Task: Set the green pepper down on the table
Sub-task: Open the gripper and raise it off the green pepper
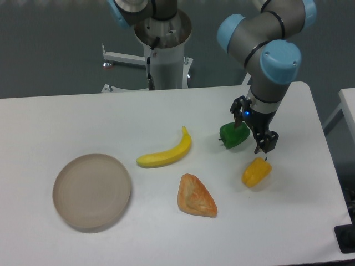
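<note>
White table (83,119), green pepper (232,136), no legible writing

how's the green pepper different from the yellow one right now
The green pepper is glossy dark green; the yellow pepper is yellow-orange. The green pepper sits farther back, right beside the hand, which partly hides it; the yellow pepper lies nearer the front, fully visible and apart from the hand. Both are small, similar in size, and rest on the white table.

Green pepper (232,136) – glossy bright green; table (66,122) – plain white; banana (166,152) – yellow; second pepper (256,172) – yellow-orange; pastry (196,196) – orange-brown; plate (92,192) – beige; gripper (254,128) – black, small blue light; arm joints – light blue caps on grey
</note>
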Controlling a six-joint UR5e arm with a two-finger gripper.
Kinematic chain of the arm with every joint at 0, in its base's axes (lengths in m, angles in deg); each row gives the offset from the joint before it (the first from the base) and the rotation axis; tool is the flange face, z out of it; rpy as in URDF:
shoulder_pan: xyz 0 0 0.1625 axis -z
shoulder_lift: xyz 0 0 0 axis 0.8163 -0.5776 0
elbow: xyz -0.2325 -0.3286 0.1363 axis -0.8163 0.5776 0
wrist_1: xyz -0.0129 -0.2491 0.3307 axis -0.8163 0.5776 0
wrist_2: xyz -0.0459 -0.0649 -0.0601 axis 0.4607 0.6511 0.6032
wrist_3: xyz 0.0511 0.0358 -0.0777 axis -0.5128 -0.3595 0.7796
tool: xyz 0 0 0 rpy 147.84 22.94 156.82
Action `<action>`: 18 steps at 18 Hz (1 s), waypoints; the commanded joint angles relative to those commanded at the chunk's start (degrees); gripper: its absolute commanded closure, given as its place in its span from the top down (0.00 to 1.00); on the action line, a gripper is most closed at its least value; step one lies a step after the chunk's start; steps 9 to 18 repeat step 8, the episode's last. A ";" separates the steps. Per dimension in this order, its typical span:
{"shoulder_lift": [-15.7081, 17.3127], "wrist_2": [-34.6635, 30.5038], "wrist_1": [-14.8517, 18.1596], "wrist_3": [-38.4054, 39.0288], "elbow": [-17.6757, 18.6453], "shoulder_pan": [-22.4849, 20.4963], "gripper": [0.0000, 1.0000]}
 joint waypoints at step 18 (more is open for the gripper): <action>-2.29 -1.49 -0.26 1.49 -3.52 0.79 1.00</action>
